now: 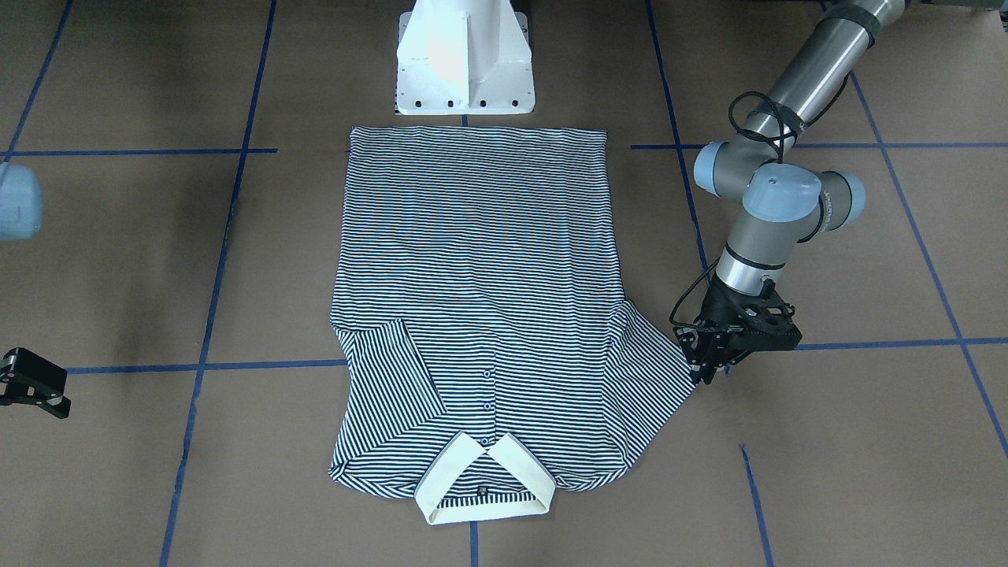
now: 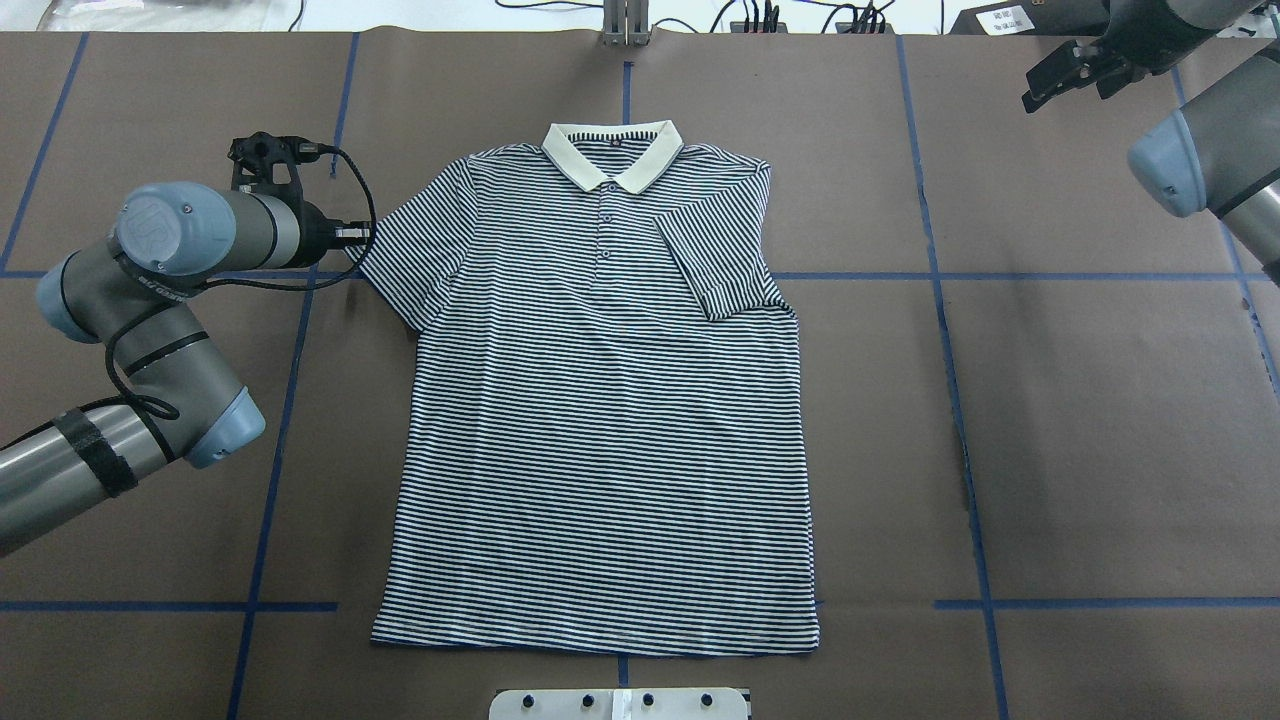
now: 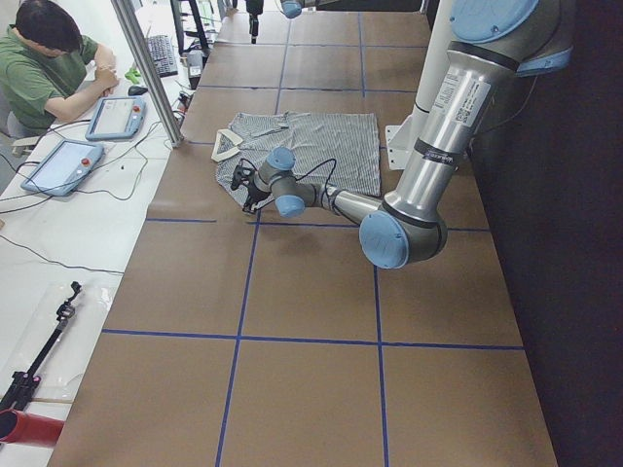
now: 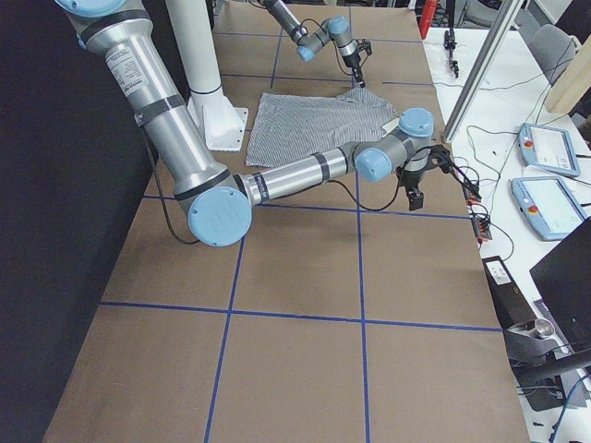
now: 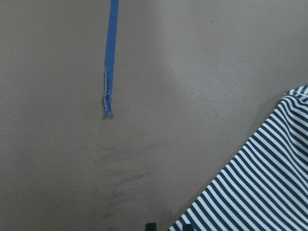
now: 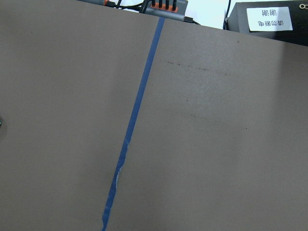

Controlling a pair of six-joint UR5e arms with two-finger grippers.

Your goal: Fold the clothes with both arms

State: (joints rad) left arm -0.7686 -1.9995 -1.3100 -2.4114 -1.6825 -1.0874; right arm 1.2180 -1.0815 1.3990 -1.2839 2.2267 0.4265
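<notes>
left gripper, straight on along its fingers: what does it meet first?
Probably the sleeve edge of the shirt, or bare table just beside it. The left gripper points down right at that edge; depth is unclear.

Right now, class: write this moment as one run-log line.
polo shirt: flat | right-side sleeve: folded in | left-side sleeve: spread | left gripper: at left cuff, grip unclear | right gripper: open, off shirt

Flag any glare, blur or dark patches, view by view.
Exterior front-facing: white pedestal blown out by glare; polo shirt stripes shimmer with moiré. Exterior left and right: the robot's side of the picture falls into black. Left wrist: sleeve stripes sharp.
</notes>
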